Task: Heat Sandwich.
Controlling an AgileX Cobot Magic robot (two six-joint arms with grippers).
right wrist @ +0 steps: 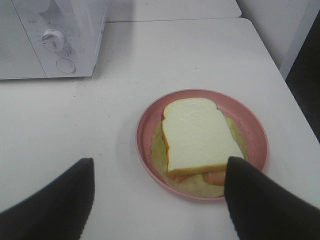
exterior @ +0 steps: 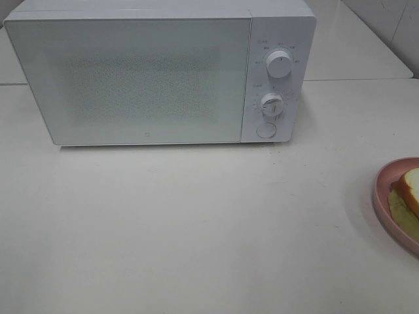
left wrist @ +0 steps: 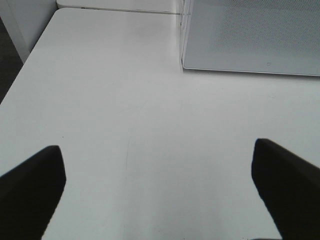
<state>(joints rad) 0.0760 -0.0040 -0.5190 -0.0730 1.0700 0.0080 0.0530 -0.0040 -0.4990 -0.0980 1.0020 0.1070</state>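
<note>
White worktop (exterior: 196, 229), bare near the left tool (left wrist: 157, 195), which hangs spread wide, holding nothing. Right tool (right wrist: 160, 200), also spread and empty, hovers just short of the sandwich (right wrist: 200, 135) on its plate (right wrist: 150, 117); long axis runs away from the tool. Right arm nearer. Microwave (exterior: 131, 78) beyond, door closed.

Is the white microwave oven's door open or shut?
Shut. The white microwave oven's frosted door lies flush with the control panel, with no gap showing and nothing of the inside visible.
</note>
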